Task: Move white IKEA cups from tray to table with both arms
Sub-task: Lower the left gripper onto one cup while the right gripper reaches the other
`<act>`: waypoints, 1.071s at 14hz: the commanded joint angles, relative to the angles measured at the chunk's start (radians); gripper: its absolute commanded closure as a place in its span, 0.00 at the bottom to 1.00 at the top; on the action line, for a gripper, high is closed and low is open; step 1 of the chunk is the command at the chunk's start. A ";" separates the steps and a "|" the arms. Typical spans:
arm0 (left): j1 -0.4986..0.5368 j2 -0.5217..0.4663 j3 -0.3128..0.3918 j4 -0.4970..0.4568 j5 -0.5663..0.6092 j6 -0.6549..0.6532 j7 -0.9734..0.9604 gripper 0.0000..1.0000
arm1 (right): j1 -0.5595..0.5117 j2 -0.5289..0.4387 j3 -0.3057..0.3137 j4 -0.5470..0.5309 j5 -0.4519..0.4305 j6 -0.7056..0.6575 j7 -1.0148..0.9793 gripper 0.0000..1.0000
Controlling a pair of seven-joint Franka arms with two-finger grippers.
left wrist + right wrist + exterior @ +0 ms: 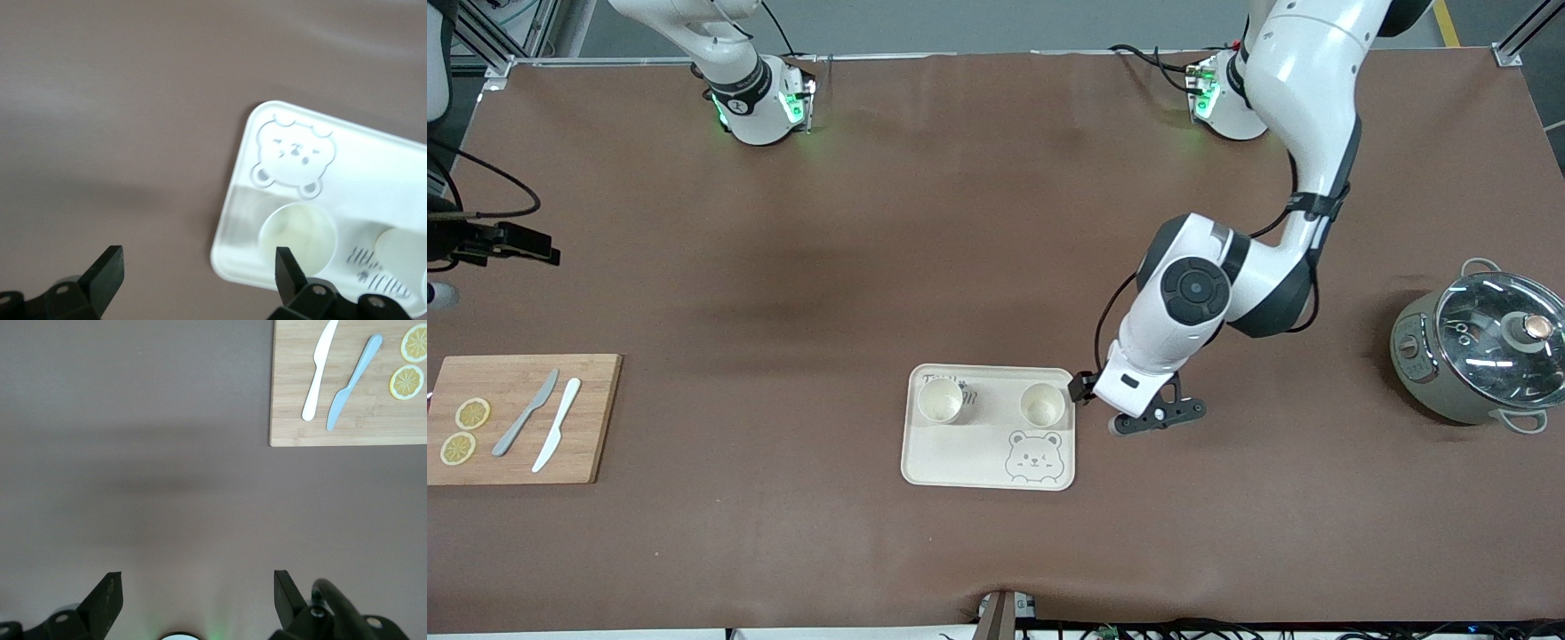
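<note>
My left claw (1158,418) hangs spread and empty just beside the bear tray (960,458), whose two white cups (940,400) (1042,404) stand closest; my right claw (193,600) waits, spread, over bare worktop (783,267).

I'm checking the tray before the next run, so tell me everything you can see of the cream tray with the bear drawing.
The cream rectangular tray with rounded corners looks like smooth plastic and lies flat on the brown table mat. A line-drawn bear face marks the corner nearest the front camera toward the left arm's end; dark handwriting sits along its farther edge. Two small cream-white handleless cups stand upright on it. The open left gripper hovers just beside it, not touching.
</note>
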 commanded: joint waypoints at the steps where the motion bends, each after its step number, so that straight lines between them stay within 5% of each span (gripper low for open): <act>1: -0.016 0.066 0.007 0.034 -0.022 0.116 -0.035 0.00 | -0.031 0.051 0.014 0.032 0.004 0.010 -0.007 0.00; 6: -0.068 0.114 0.008 0.034 -0.016 0.181 -0.065 0.00 | -0.031 0.140 0.014 0.019 0.061 0.115 0.000 0.00; 9: -0.080 0.106 0.013 0.021 -0.011 0.116 -0.076 0.00 | -0.015 0.187 0.016 0.016 0.087 0.161 0.011 0.00; 15: -0.090 0.118 0.016 0.003 0.031 0.097 -0.087 0.00 | 0.127 0.246 0.020 0.015 0.128 0.220 0.339 0.00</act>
